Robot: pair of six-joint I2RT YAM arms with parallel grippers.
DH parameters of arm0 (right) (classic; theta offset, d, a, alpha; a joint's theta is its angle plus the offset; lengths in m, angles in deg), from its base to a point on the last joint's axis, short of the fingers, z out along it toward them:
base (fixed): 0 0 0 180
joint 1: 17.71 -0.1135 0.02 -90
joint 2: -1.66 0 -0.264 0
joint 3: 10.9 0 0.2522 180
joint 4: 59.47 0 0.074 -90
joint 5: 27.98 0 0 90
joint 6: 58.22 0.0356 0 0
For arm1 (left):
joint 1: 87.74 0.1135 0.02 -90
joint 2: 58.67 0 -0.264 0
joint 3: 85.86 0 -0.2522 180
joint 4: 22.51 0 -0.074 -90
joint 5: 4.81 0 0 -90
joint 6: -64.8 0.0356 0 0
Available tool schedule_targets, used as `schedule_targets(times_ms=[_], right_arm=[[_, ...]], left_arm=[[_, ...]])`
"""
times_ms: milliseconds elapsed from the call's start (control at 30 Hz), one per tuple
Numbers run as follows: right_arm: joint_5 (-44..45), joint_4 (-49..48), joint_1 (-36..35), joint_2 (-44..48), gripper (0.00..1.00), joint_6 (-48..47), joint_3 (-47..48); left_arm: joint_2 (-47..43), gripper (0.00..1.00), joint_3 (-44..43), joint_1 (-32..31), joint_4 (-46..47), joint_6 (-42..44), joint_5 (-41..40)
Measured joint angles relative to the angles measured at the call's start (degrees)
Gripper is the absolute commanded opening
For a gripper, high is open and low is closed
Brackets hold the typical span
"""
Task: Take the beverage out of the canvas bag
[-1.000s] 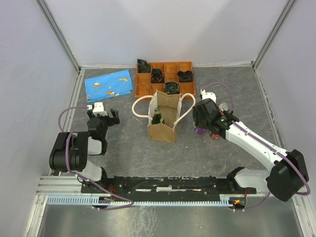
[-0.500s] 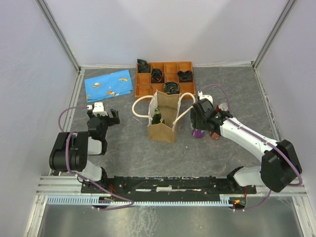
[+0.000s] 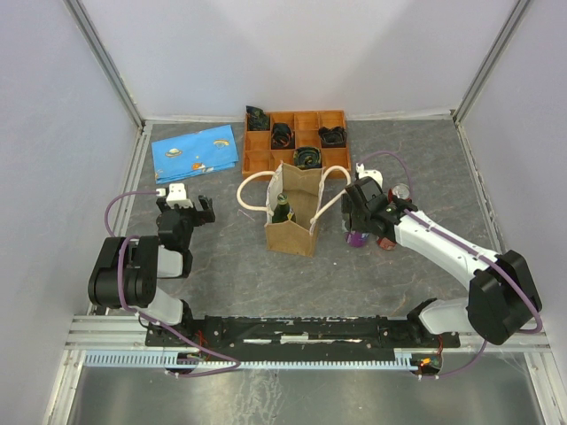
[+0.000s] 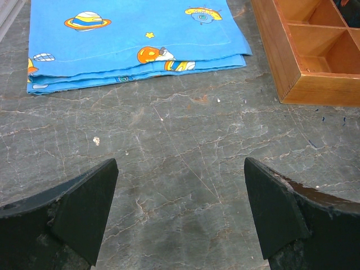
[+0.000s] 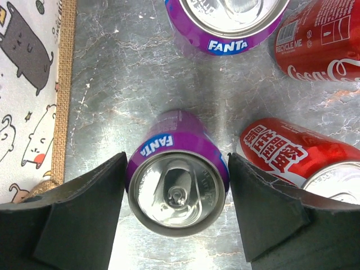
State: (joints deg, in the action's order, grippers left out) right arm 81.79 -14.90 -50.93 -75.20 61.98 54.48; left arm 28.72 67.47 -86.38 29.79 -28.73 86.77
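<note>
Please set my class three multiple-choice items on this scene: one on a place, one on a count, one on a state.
1. Where is the green bottle?
A. Inside the canvas bag
B. In the orange tray
C. On the blue cloth

2. How many drink cans does the right wrist view show?
A. Two
B. Four
C. Six

3. What state is the left hand in?
A. Open, with nothing between its fingers
B. Shut on a can
C. Shut on a bag handle

Answers:
1. A, since the bottle's neck shows in the bag's open top in the overhead view.
2. B, since two purple cans and two red cans are in view.
3. A, since the left wrist view shows only bare table between the spread fingers.
</note>
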Motion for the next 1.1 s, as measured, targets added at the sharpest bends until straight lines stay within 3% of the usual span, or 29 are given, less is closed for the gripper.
schedule_targets(times_ms=[200, 433, 600, 867, 1100], right_arm=[[0.5, -0.4, 0.0, 0.0, 0.89, 0.1, 0.0], [1.1, -0.4, 0.0, 1.0, 0.9, -0.1, 0.0], [2.4, 1.0, 0.0, 6.1, 0.85, -2.3, 2.5], [3.6, -0.4, -2.3, 15.6, 0.77, -7.9, 14.2], [0.0, -3.4, -8.3, 12.4, 0.7, -12.9, 19.9]], left_arm=[[0.0, 0.99, 0.0, 0.0, 0.0, 0.0, 0.0], [0.0, 0.99, 0.0, 0.0, 0.0, 0.0, 0.0], [0.0, 0.99, 0.0, 0.0, 0.0, 0.0, 0.0], [0.0, 0.99, 0.0, 0.0, 0.0, 0.0, 0.0], [0.0, 0.99, 0.0, 0.0, 0.0, 0.0, 0.0]])
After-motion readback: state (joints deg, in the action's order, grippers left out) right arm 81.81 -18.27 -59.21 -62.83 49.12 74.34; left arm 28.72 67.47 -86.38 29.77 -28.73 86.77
